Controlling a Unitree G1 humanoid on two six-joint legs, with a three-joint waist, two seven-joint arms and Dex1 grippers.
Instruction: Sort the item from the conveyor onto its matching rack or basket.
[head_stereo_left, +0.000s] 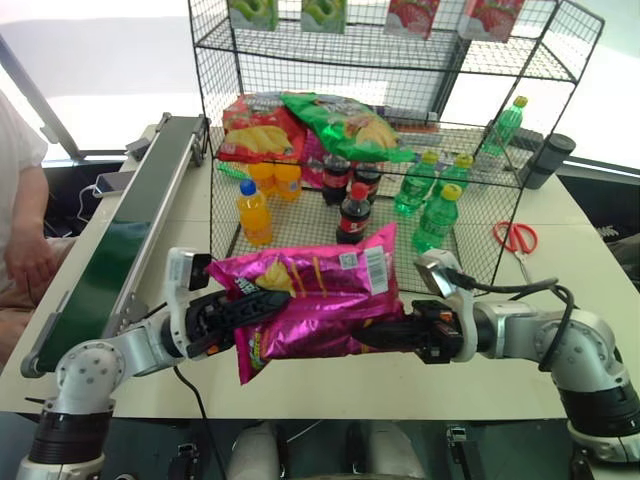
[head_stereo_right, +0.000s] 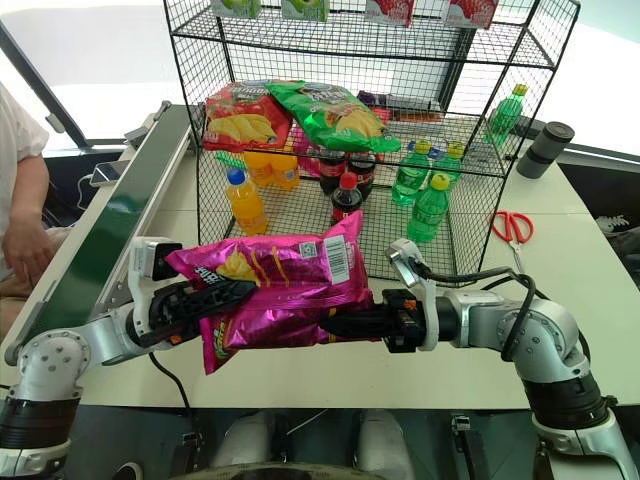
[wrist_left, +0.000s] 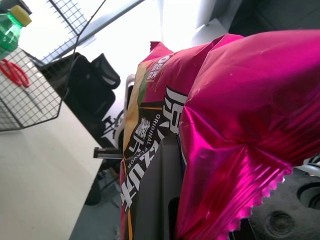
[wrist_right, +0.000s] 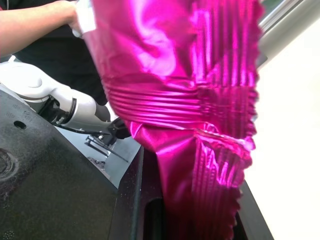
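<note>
The item, a shiny magenta-pink crisp bag, hangs lengthwise well above the table top between my two arms. My left gripper is shut on its left end, and the black fingers lie against the printed face. At the other end my right gripper is shut on the crimped right edge. The conveyor, a dark green belt with grey rails, runs along the table's left side. The rack, a tall black wire-mesh shelf unit, stands right behind the bag.
On the rack's middle tier lie a red crisp bag and a green crisp bag. Orange, cola and green bottles stand below. Red scissors lie to the right. A person's hand rests left of the conveyor.
</note>
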